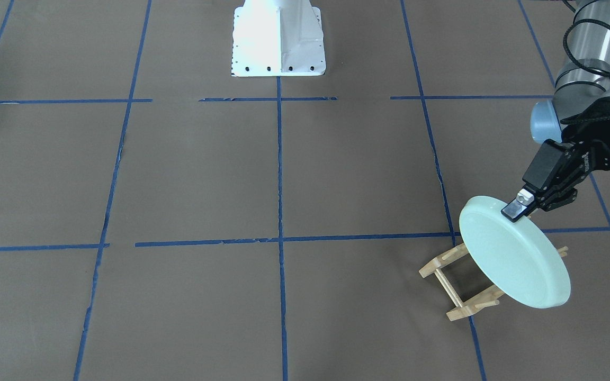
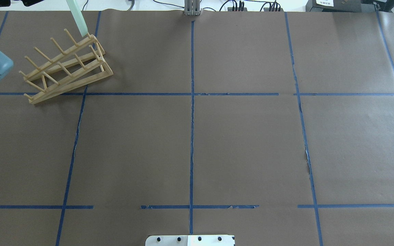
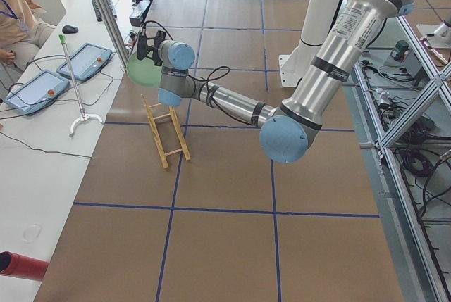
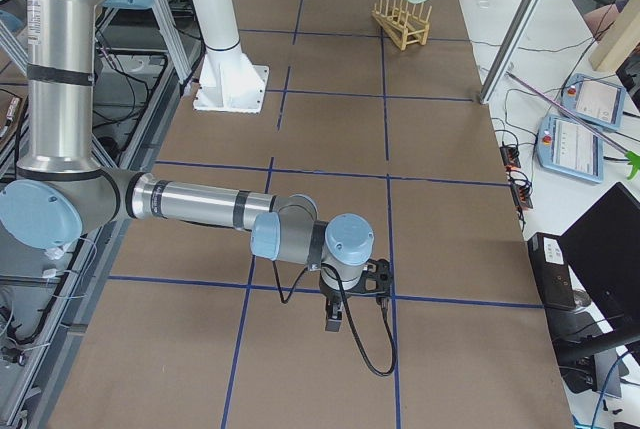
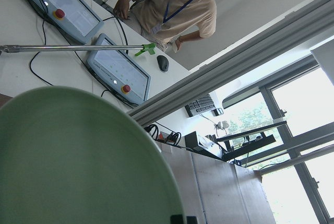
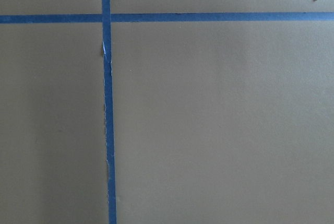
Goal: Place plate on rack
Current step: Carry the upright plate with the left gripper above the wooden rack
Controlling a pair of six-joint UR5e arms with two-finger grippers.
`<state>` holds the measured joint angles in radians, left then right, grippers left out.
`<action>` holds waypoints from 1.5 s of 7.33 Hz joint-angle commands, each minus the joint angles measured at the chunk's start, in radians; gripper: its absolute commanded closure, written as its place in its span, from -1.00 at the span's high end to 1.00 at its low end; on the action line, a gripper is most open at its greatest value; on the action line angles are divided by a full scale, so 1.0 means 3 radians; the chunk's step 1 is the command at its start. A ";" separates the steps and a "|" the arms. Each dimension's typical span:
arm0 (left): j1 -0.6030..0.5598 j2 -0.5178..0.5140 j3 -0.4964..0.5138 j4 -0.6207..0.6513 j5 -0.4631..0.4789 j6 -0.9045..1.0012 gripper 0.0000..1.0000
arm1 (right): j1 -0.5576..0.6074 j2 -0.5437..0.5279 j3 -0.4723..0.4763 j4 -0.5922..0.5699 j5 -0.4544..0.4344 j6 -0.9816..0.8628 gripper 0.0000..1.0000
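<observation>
Pinching plate (image 1: 514, 254) rim with left gripper (image 1: 517, 207), lower right, by rack (image 1: 461, 312). Likely stiff, slick, chippable: grip at rim only. Right gripper (image 4: 334, 321) jaws: can't tell.

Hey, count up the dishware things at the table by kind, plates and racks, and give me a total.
plate: 1, gripped at its rim by the left gripper
rack: 1
Total: 2
</observation>
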<state>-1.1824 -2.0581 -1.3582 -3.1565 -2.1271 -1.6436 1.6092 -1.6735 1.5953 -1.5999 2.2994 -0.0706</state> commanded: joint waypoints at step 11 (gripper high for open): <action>0.0034 -0.0032 0.0483 -0.0298 -0.0002 -0.0033 -1.00 | 0.0000 0.0000 0.0000 0.0000 0.0000 0.0000 1.00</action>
<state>-1.1805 -2.0666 -1.2191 -3.2459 -2.1282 -1.6548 1.6091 -1.6736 1.5953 -1.5994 2.2994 -0.0706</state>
